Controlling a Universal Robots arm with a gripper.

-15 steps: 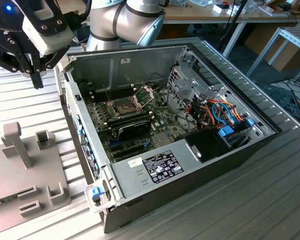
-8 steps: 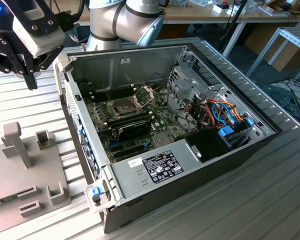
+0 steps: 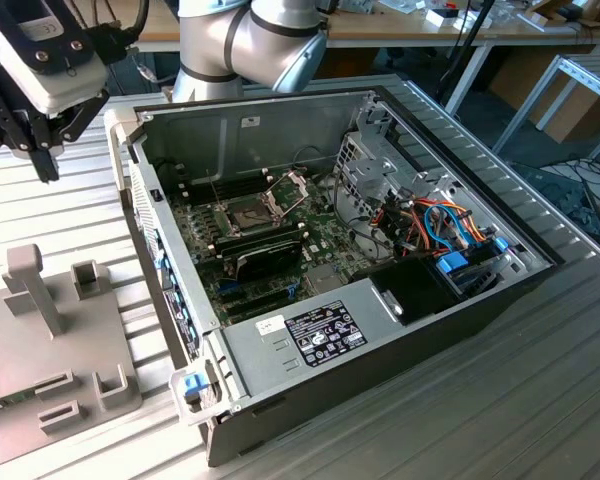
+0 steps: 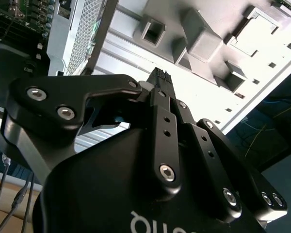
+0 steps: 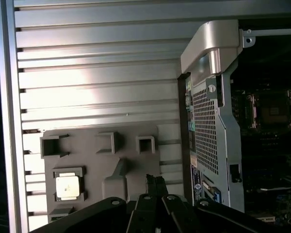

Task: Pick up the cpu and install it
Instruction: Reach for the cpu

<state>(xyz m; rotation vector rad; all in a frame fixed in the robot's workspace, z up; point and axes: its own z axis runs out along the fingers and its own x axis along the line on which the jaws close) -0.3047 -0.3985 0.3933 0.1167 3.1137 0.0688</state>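
The gripper hangs at ten o'clock in the exterior view, over the ribbed table, between the grey fixture at eight o'clock and the open computer case at the centre. Both wrist views show its fingers pressed together with nothing between them. In the first wrist view the cpu lies flat, metal top up, in a square pocket of the fixture, apart from the fingertips; the pocket seemingly keeps it square and reachable from above. On the motherboard the socket has its frame swung up toward twelve o'clock, judged to stand open to receive the chip. The fixture runs off the exterior view at eight o'clock, the arm is cropped at twelve, and the socket's contacts are too dark to read.
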